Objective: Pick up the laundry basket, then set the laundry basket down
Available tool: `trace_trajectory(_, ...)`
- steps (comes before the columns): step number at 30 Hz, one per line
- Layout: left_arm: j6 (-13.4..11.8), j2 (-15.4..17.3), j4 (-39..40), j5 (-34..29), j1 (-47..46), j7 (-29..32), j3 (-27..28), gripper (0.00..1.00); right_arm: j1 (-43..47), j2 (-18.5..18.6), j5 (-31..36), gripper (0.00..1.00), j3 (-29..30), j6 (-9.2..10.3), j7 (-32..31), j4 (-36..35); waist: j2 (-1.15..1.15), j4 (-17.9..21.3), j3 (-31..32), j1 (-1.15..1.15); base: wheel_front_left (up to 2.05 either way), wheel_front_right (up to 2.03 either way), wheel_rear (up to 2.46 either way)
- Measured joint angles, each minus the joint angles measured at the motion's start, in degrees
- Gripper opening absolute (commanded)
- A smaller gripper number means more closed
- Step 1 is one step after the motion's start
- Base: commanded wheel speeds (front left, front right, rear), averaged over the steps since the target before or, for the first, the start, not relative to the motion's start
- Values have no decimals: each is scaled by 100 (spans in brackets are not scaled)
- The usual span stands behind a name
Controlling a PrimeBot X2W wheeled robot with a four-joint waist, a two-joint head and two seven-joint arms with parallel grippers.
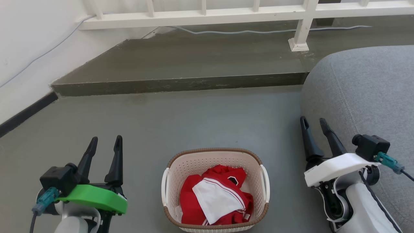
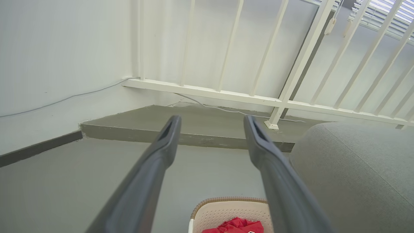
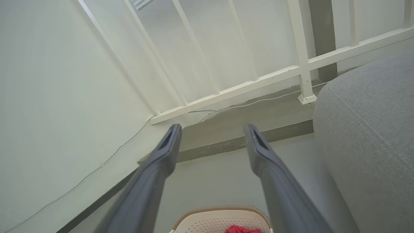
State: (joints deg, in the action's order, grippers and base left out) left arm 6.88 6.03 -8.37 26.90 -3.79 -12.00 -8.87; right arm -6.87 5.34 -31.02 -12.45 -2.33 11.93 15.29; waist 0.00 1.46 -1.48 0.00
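The laundry basket [image 1: 190,165] stands on the grey floor at the bottom centre of the head view, cream and perforated with a brown rim and white side handles. Red-and-white clothing [image 1: 215,197] lies inside it. My left gripper [image 1: 106,142] is open to the basket's left, apart from it, with nothing between its fingers. My right gripper [image 1: 313,123] is open to the basket's right, also apart and empty. The basket's far rim [image 2: 226,200] peeks between the left fingers at the bottom of the left wrist view, and the rim [image 3: 223,207] shows likewise in the right wrist view.
A grey sofa [image 1: 365,94] rises close beside my right arm. A raised concrete step [image 1: 181,84] crosses the floor ahead, with a white railing [image 1: 207,14] and its post [image 1: 299,38] behind it. A white wall [image 1: 29,48] with a dark skirting runs along the left.
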Motion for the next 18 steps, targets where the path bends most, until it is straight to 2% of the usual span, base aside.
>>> trace_trajectory(11, 23, -67, 148, -809, -1, -226, -37, 100, -105, -14, 828, 100, -146, 92, 225, 15, 0, 34, -33, 0, 0, 0, 0)
trace_trajectory(18, 24, -110, 143, -860, -1, -226, -31, 100, -107, -46, 960, 100, -115, 92, 249, 18, 0, 53, -43, 0, 0, 0, 0)
